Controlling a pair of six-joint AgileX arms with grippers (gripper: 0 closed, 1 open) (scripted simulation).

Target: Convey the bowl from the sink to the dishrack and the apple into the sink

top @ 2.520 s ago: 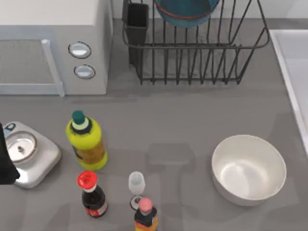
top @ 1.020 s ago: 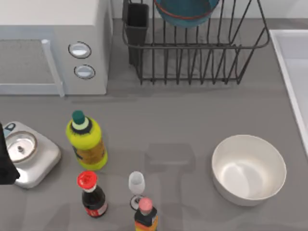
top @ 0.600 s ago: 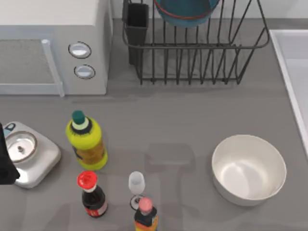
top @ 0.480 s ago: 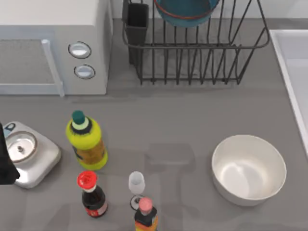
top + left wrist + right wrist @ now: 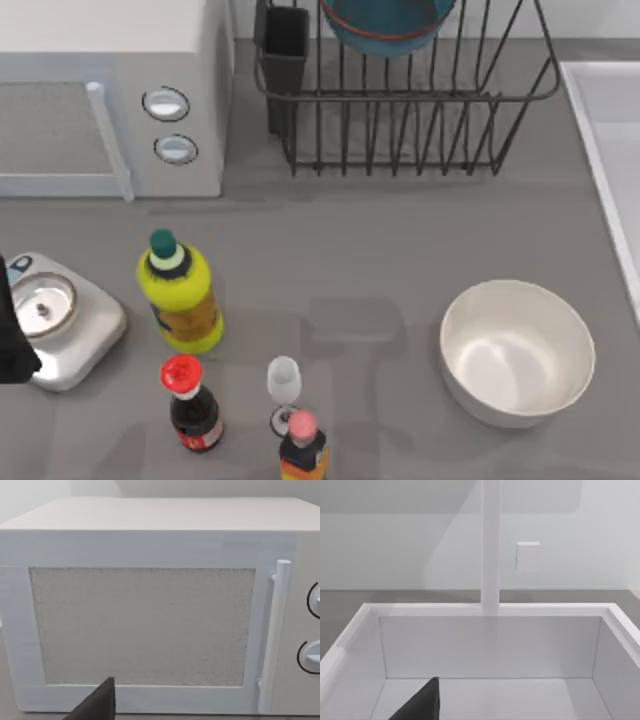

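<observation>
At the table's left edge the left arm (image 5: 12, 340) stands parked beside a white scale (image 5: 55, 318); whether its gripper is released or clenched cannot be told. Its wrist camera faces the microwave (image 5: 145, 620), with one dark fingertip (image 5: 97, 705) in the foreground. From above, the microwave (image 5: 110, 90) fills the rear left corner. In front of it stand a yellow bottle (image 5: 180, 295), a red-capped bottle (image 5: 190, 400), a small glass (image 5: 284, 385) and a pink-capped bottle (image 5: 302, 445). At the rear centre the rack (image 5: 400, 110) holds the bowl (image 5: 385, 25) upright between its bars, with a dark cup (image 5: 285, 50) at its left corner. A white bowl (image 5: 516, 352) sits at front right. The sink (image 5: 610, 120) lies along the right edge. The right wrist camera looks into the sink (image 5: 490, 645), with a dark fingertip (image 5: 422, 702) showing; that gripper's state cannot be told either. The apple's whereabouts cannot be told.
</observation>
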